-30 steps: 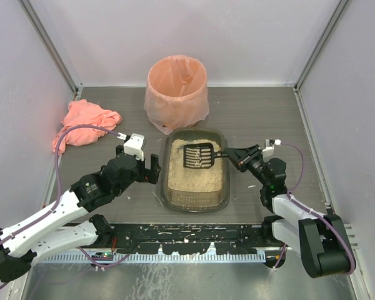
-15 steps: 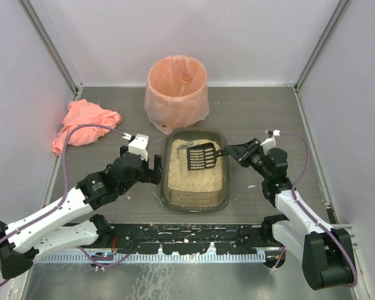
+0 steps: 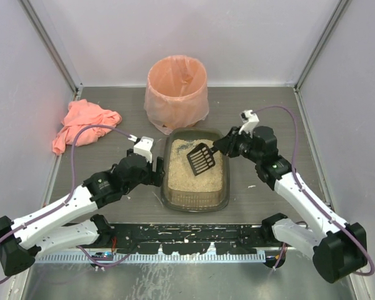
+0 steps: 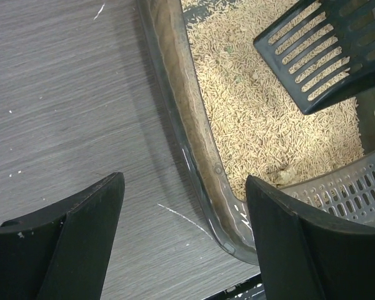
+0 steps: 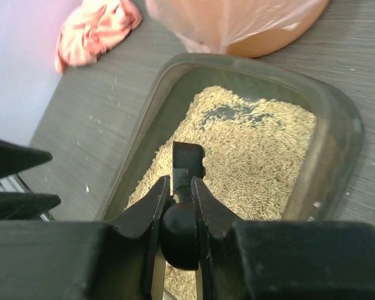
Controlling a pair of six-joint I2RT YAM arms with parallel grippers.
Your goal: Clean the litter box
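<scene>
The litter box (image 3: 196, 201) is set just before the bin (image 3: 177, 94); the scoop (image 3: 202, 159) is clamped by the right gripper (image 3: 225, 145), the left gripper (image 3: 155, 169) is held parted; granules could be spilled short of the bin if the scoop is tipped

scoop (image 3: 201, 160) over litter box (image 3: 195, 204) middle, near end open, bin (image 3: 177, 100) behind far end, left gripper (image 3: 155, 171) straddling left rim

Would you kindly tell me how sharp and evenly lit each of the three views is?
Top external: soft, even light, everything sharp, only faint shadows. Left wrist: litter box granules and scoop slats are crisp; the left tool is a dark, featureless shape. Right wrist: the right tool and scoop handle are blurred and dark; the bagged bin is brightly lit.
</scene>
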